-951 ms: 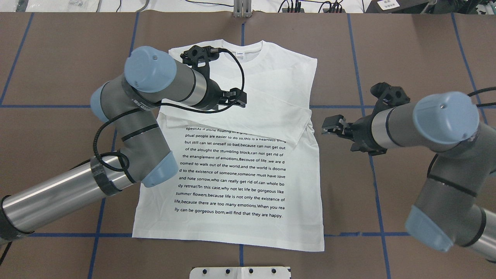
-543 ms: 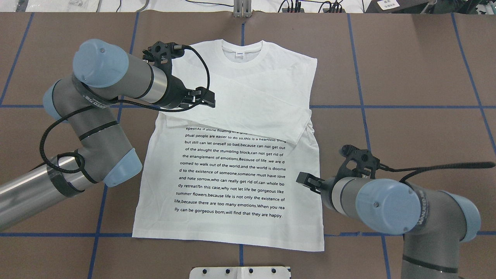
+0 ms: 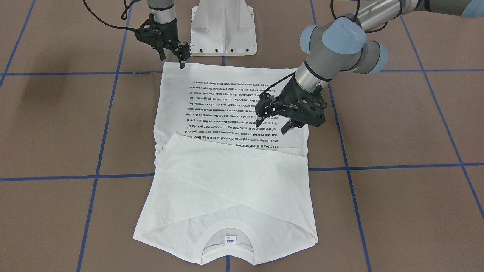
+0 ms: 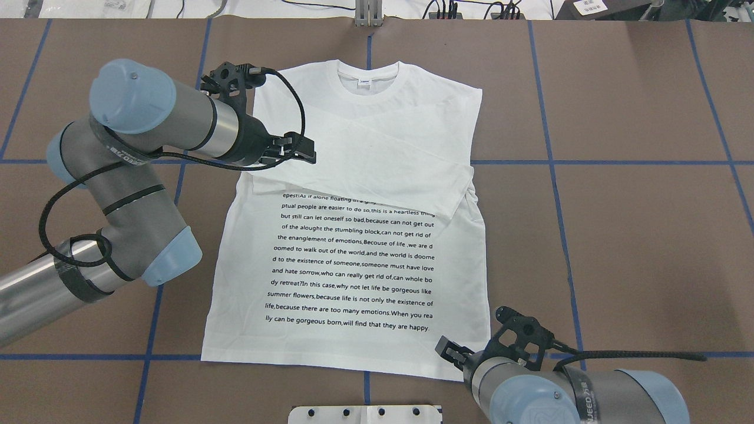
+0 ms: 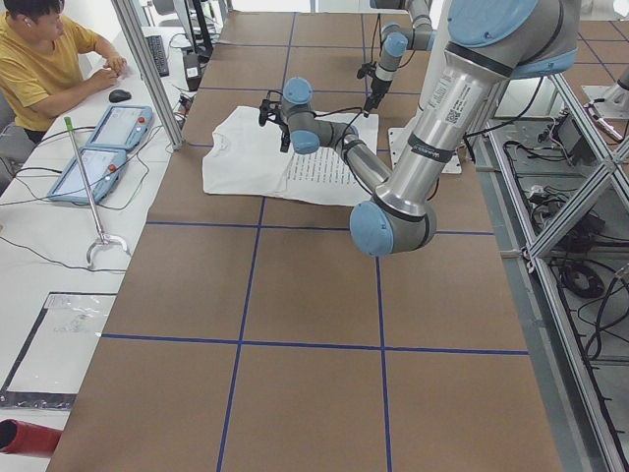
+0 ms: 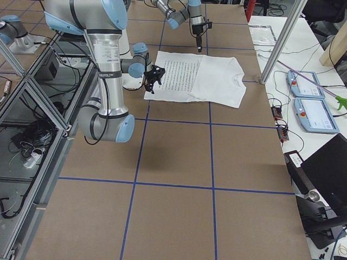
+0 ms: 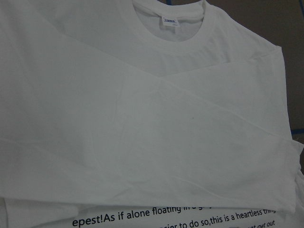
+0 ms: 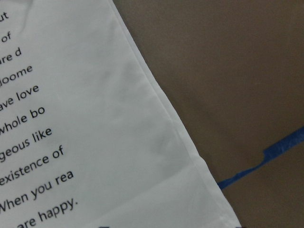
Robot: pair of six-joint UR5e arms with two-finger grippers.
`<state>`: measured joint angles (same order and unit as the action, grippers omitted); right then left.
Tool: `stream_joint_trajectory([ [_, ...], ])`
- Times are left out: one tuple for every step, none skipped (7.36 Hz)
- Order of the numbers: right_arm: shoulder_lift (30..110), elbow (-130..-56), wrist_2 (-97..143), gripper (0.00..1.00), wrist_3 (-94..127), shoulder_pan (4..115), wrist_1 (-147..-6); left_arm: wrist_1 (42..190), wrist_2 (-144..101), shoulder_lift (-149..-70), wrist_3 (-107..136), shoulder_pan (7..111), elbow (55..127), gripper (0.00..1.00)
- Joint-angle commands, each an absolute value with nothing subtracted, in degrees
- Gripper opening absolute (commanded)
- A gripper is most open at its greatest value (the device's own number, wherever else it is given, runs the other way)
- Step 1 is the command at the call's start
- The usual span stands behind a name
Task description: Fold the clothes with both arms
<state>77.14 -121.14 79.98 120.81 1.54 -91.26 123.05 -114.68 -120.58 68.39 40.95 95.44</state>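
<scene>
White long-sleeved cotton T-shirt (image 4: 353,247) with black text lines, laid flat on the brown, blue-taped counter (image 4: 618,235), collar far, hem near, both sleeves already crossed over the chest. The step in hand is judged to be repositioning for the hem-to-collar fold. The left gripper (image 4: 305,151) is held over the shirt's far left part, jaws apart and empty. The right gripper (image 4: 449,351) is poised at the near right hem corner, jaws seemingly apart. A pinch of both hem corners is called for next. Since a second ago, the right arm has swept nearward along the shirt's right edge and the left has withdrawn leftward; the shirt is unchanged.
</scene>
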Motion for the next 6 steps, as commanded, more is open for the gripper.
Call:
stream_joint_trajectory([
  [76.82, -119.8, 79.89, 0.89, 121.82, 0.27, -91.58, 123.05, -114.61, -117.88, 68.9, 40.96, 98.59, 0.89],
  [76.82, -119.1, 79.98, 0.87, 121.82, 0.35, -91.58, 123.05, -114.61, -116.47, 68.82, 40.96, 99.74, 0.89],
  [77.25, -119.09, 79.98, 0.85, 121.82, 0.44, -91.67, 123.05, -114.52, -116.46, 68.91, 40.7, 99.58, 0.89],
  [77.69, -119.0, 79.98, 0.85, 121.82, 0.44, -91.67, 123.05, -114.52, -116.46, 68.91, 40.69, 99.67, 0.89],
  [77.78, -119.09, 80.07, 0.83, 121.9, 0.53, -91.76, 123.05, -114.52, -116.46, 68.91, 40.69, 99.58, 0.89],
  [77.87, -119.09, 80.16, 0.65, 122.34, 0.7, -91.76, 123.05, -114.52, -116.46, 68.91, 40.69, 99.67, 0.89],
])
